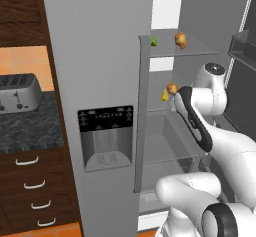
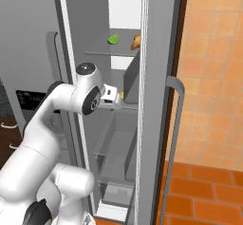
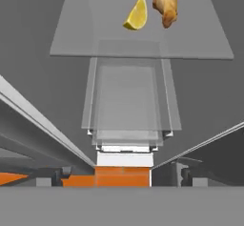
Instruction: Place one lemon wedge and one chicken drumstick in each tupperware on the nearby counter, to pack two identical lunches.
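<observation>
I am reaching into an open fridge. On its middle glass shelf point(image 3: 95, 39) lie a yellow lemon wedge point(image 3: 137, 14) and a golden-brown chicken drumstick point(image 3: 165, 1), side by side; from the left base they are the wedge point(image 1: 164, 96) and drumstick point(image 1: 172, 88). On the upper shelf sit a green wedge point(image 1: 154, 41) point(image 2: 113, 39) and a second drumstick point(image 1: 181, 39) point(image 2: 136, 41). My gripper point(image 3: 123, 177) is open and holds nothing, hanging short of the middle shelf's items. Both tupperware containers are out of view.
The fridge's closed left door point(image 1: 100, 81) with its dispenser stands between me and the black marbled counter point(image 1: 30, 126), which carries a silver toaster point(image 1: 19, 92). The open right door point(image 2: 156, 100) flanks my arm. Clear drawers point(image 3: 126, 101) sit below the shelf.
</observation>
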